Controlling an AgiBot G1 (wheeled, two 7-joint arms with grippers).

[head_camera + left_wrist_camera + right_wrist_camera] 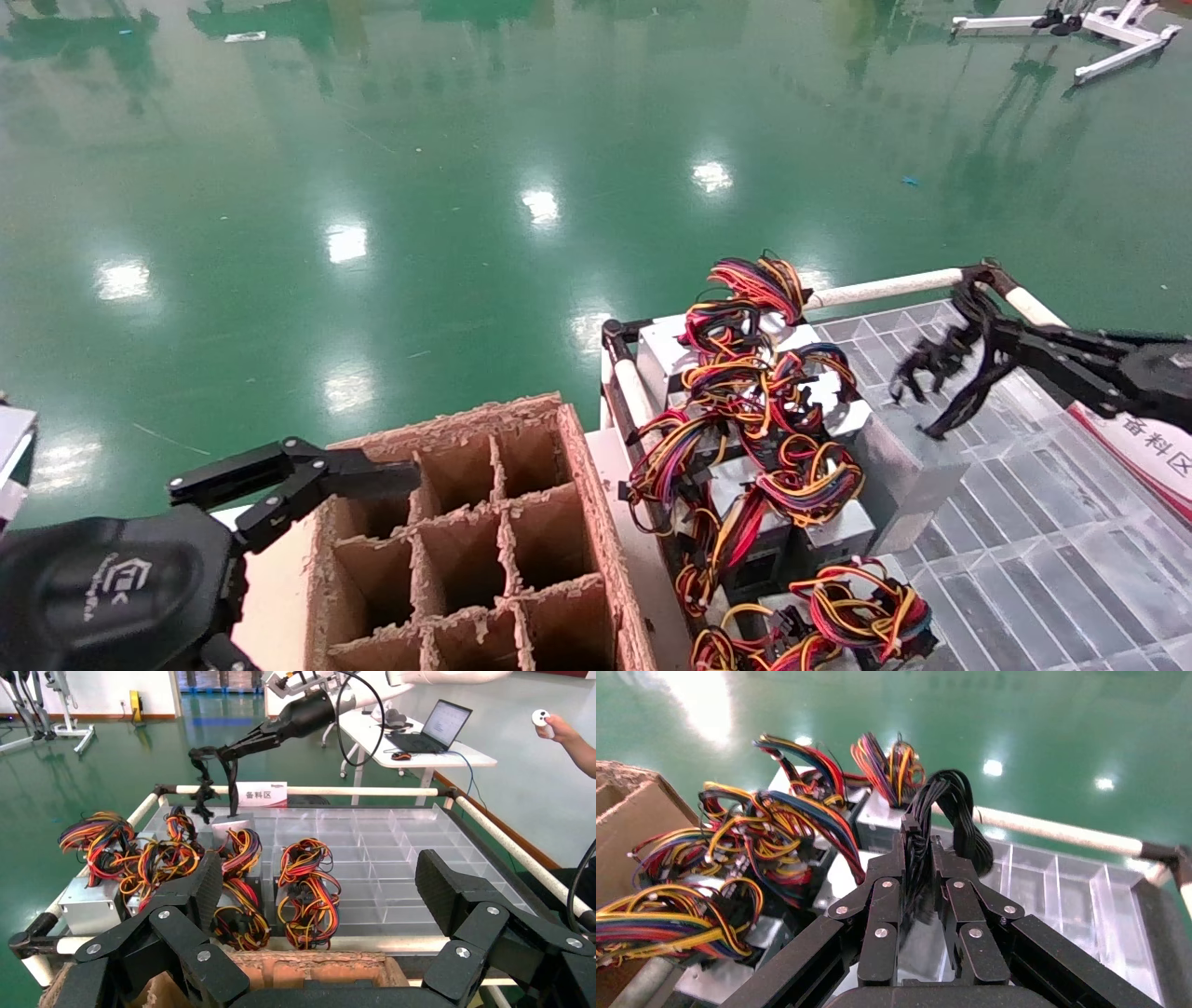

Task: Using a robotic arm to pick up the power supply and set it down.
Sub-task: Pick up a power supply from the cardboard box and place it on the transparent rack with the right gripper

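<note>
1. The right gripper is clenching the power supply's black cables, its fingers pinched around the bundle.
2. The power supply, a grey metal box, is hanging just below the claw over the clear tray, beside boxes with coloured wires.
3. The box is probably heavy and rigid; the soft cables may slip, so gripping its sides looks safer.
4. The left gripper is hanging released over the cardboard crate.
</note>
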